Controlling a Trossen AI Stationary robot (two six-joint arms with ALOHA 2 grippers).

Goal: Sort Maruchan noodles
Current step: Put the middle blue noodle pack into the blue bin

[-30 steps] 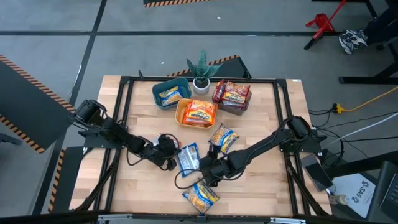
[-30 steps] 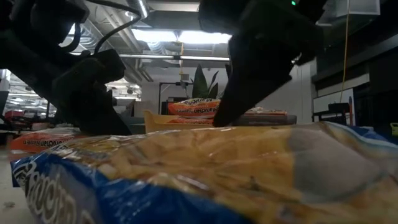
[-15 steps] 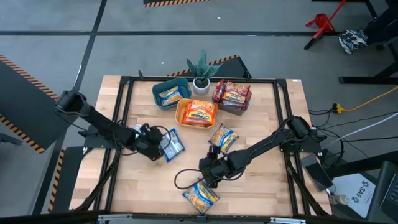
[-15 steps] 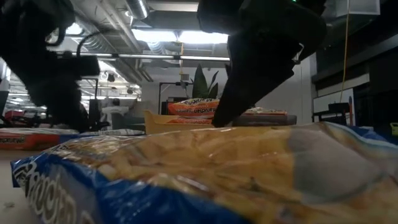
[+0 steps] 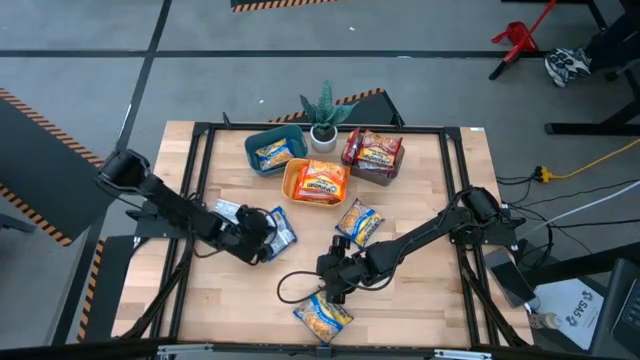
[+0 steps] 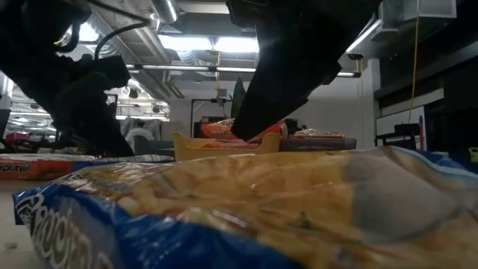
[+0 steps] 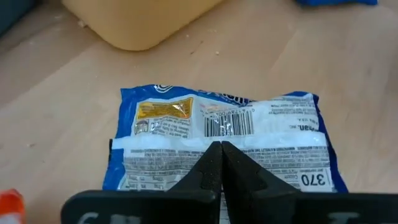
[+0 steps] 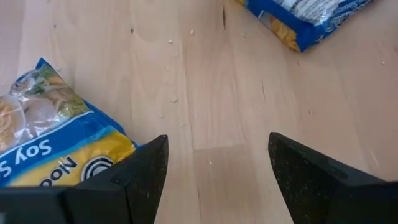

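1. Overhead, high view: a pale wooden table (image 5: 420, 290) carries crinkly plastic ramen packets. A teal bin (image 5: 273, 151), an orange bin (image 5: 314, 183) and a grey bin (image 5: 374, 155) each hold packets; a potted plant (image 5: 324, 113) stands behind them. Loose yellow-and-blue packets lie mid-table (image 5: 358, 222) and at the near edge (image 5: 322, 317). The left gripper (image 5: 268, 228) is clenched on a blue packet (image 5: 281, 229); the right gripper (image 5: 331, 269) is released over bare wood.
2. Low view: the near-edge packet's glossy film fills the foreground, with both arms as dark shapes above it.
3. Left wrist view: closed fingers (image 7: 221, 163) pinch the blue packet's white back seam; its barcode shows, unseen from above.
4. Right wrist view: spread fingers (image 8: 142, 171) frame smooth wood, with a "Soy" packet (image 8: 56, 140) beside one finger.
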